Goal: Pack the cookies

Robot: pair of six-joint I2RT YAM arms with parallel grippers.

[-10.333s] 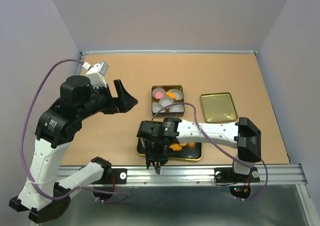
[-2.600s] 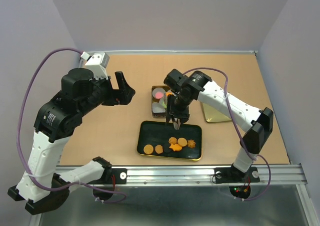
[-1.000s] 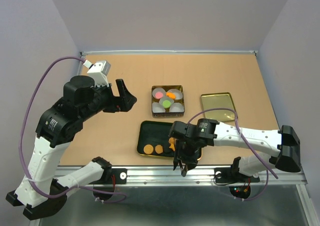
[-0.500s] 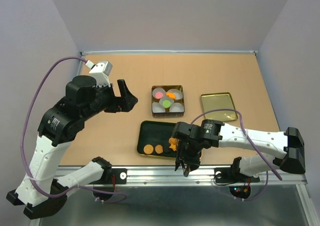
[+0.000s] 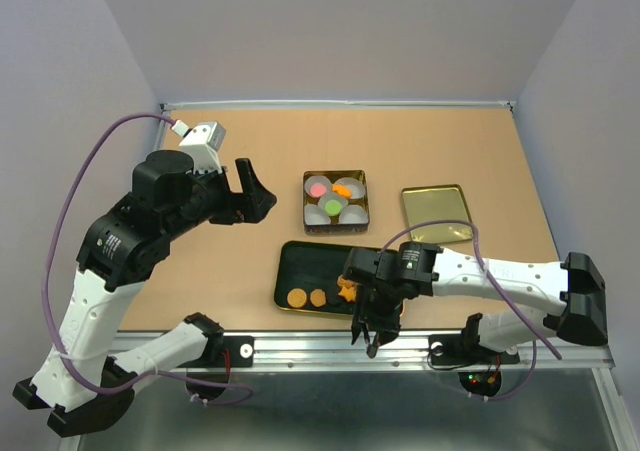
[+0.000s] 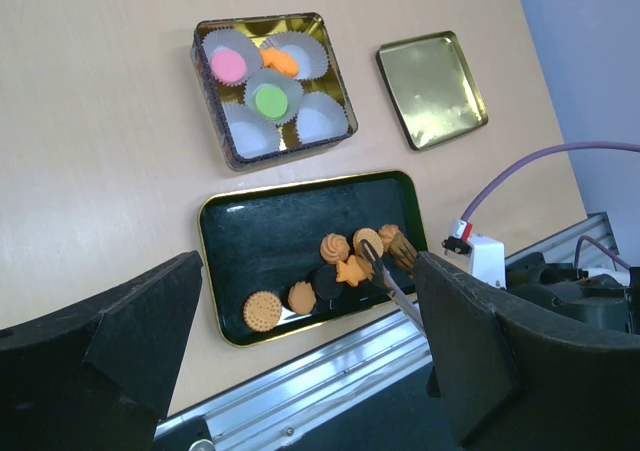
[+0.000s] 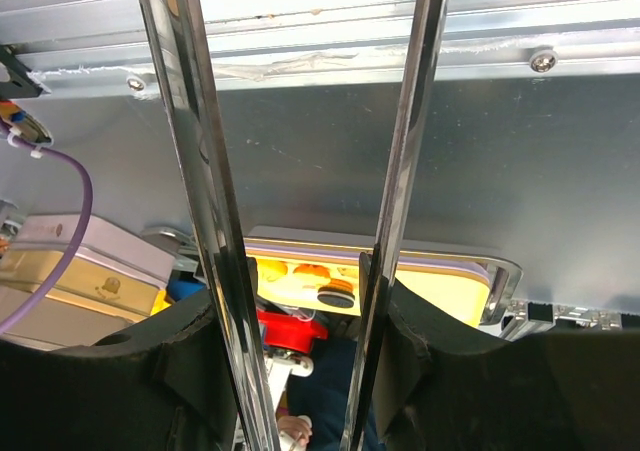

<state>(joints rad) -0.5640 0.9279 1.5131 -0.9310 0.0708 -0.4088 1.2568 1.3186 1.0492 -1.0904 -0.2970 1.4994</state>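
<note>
Several cookies (image 6: 335, 246) lie along the near side of the black tray (image 5: 300, 263): tan rounds (image 5: 297, 297), an orange star (image 5: 347, 291), a dark round (image 6: 327, 283). Pink (image 6: 228, 65), green (image 6: 270, 99) and orange (image 6: 280, 63) cookies sit in paper cups in the gold tin (image 5: 305, 199). My right gripper (image 5: 374, 299) is shut on metal tongs (image 7: 195, 171). The tongs' blades stand apart with nothing between them. Their tips (image 5: 368, 345) reach past the tray's near edge. My left gripper (image 5: 250, 193) hangs open high over the table's left, apart from everything.
The tin's gold lid (image 5: 437, 214) lies flat to the right of the tin. An aluminium rail (image 5: 300, 343) runs along the table's near edge, right under the tongs. Purple walls close in the back and both sides.
The right gripper with the tongs came back from the tin to the tray's near edge, and a green cookie now lies in the centre cup. Over the last second it barely shifts.
</note>
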